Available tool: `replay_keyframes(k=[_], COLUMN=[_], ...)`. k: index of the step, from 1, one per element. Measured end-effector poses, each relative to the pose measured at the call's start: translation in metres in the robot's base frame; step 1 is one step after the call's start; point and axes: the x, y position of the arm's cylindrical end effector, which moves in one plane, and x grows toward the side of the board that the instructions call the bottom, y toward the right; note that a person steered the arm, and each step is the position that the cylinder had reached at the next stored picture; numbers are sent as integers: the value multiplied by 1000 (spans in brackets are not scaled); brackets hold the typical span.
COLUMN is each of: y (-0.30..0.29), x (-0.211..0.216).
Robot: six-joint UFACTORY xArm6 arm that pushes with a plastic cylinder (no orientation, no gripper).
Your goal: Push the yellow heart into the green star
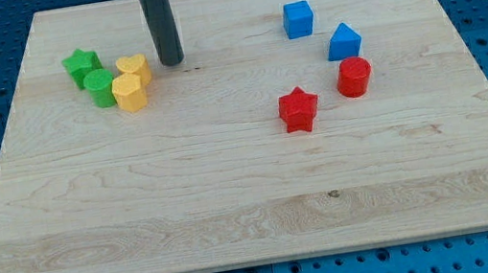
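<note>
Handless, my tip (172, 61) stands just right of the yellow heart (133, 70), apart

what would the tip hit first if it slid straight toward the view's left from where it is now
Most likely the yellow heart. My tip sits just to its right, with only a narrow gap between them. Behind the heart lie the green cylinder, slightly lower in the view, and the green star, slightly higher; the yellow hexagon sits lower.
</note>
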Motion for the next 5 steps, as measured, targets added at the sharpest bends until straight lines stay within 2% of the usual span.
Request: replay_keyframes(k=[1,5], y=[-2,-51], x=[19,19])
